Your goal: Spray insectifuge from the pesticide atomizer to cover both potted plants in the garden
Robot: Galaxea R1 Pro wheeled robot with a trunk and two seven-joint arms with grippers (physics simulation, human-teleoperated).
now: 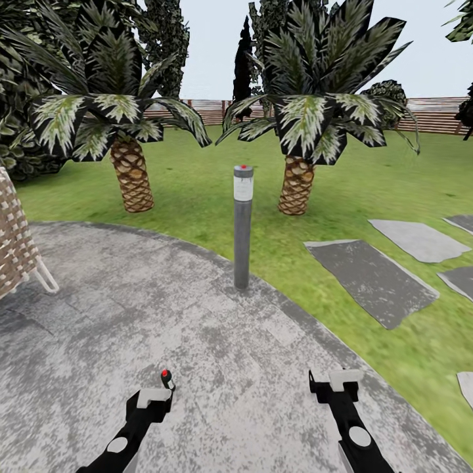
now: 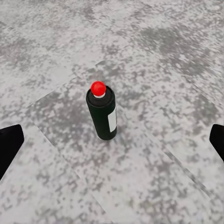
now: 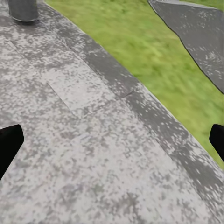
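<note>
Head view: both arms low and reaching forward over the mottled grey patio (image 1: 164,309). Left gripper (image 1: 152,398) just behind the pesticide atomizer (image 1: 167,379), not touching it; right gripper (image 1: 336,383) well apart to the right, over bare paving. Beyond, a grey bollard lamp (image 1: 242,223) at the patio's edge, two palms (image 1: 131,171) on the lawn (image 1: 197,190), the slatted fence (image 1: 433,113) far back.

Left wrist view: fingertips (image 2: 9,144) spread wide at either edge, nothing gripped between them. Atomizer (image 2: 102,114) upright ahead on the patio (dark green body, white label patch, red cap on a pale neck).

Right wrist view: fingertips (image 3: 8,145) likewise spread wide, holding nothing. Paving below, lawn strip (image 3: 140,42) alongside, bollard base (image 3: 22,10) at one corner.
</note>
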